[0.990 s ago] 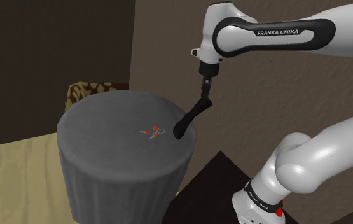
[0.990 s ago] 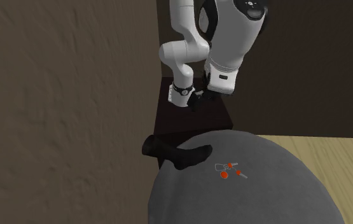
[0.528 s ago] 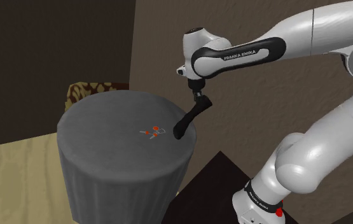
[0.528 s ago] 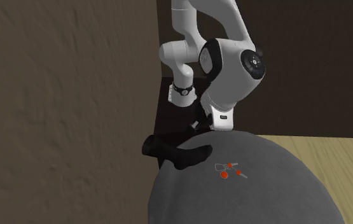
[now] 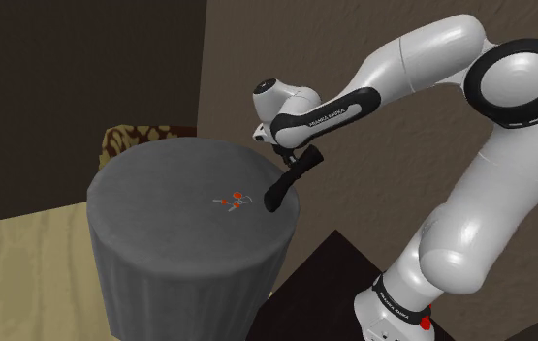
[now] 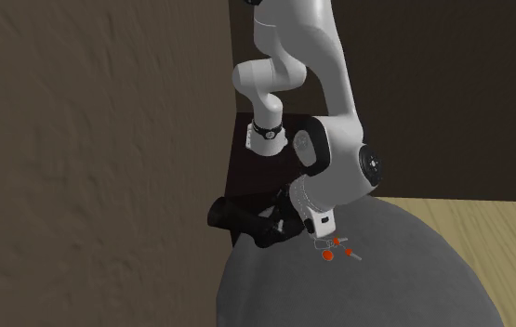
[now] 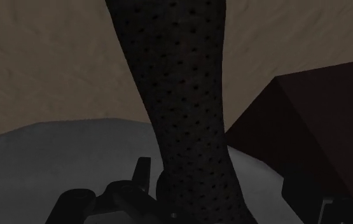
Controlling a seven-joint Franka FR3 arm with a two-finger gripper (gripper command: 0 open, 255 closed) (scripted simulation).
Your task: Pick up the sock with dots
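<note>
One white arm (image 5: pixel 422 58) bends over a round grey table (image 5: pixel 160 232); at the tabletop's 3 o'clock rim in the shoulder view, a black dotted sock (image 5: pixel 286 184) stands tilted, the black gripper (image 7: pixel 200 198) spread either side, not touching it

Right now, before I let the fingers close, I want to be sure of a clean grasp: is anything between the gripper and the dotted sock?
Nothing visible does. The black dotted sock rises between the fingers of the open gripper, which stand apart from it. The small red-spotted item lies aside on the grey table.
</note>
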